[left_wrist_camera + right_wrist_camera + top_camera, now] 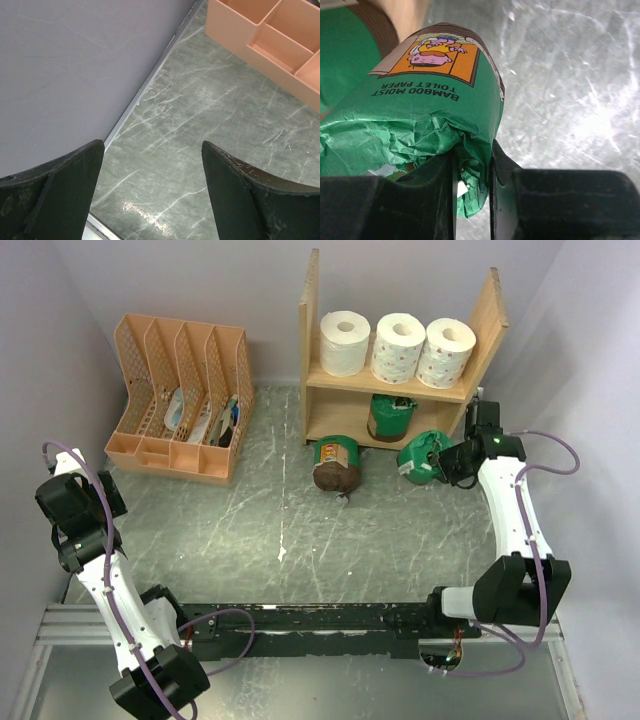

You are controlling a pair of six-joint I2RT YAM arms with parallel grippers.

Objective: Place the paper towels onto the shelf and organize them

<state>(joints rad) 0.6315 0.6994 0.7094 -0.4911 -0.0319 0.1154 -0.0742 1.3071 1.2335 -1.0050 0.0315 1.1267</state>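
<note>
1. Top external view gives you the grey marbled tabletop (300, 540), which carries everything else.
2. At the far edge stands the wooden shelf (312, 340), two boards between two tall side panels. On its upper board three white rolls (398, 348) lie in a row, touching, with their hollow cores facing you. On its lower board one upright green roll (391, 418) sits right of the middle.
3. To the shelf's left, well apart from it, is the orange file organizer (170, 455) with four slots. The three right slots hold white and blue things that you cannot make out; the leftmost one looks bare.
4. Your left gripper (152, 150) hangs wide open over bare tabletop beside the left wall, holding nothing. A corner of the organizer shows at the top right of its wrist view.
5. Your right gripper (472, 165) stands narrow, its fingers pinching the crumpled wrapper end of the held green roll (425, 455).
6. That roll hangs above the tabletop just in front of the shelf's right end, outside the shelf. Its label reads BAMBOO MOIST TOILET PAPER.
7. The brown-ended roll (335, 462) rests on the tabletop, just in front of the shelf's left half.
</note>
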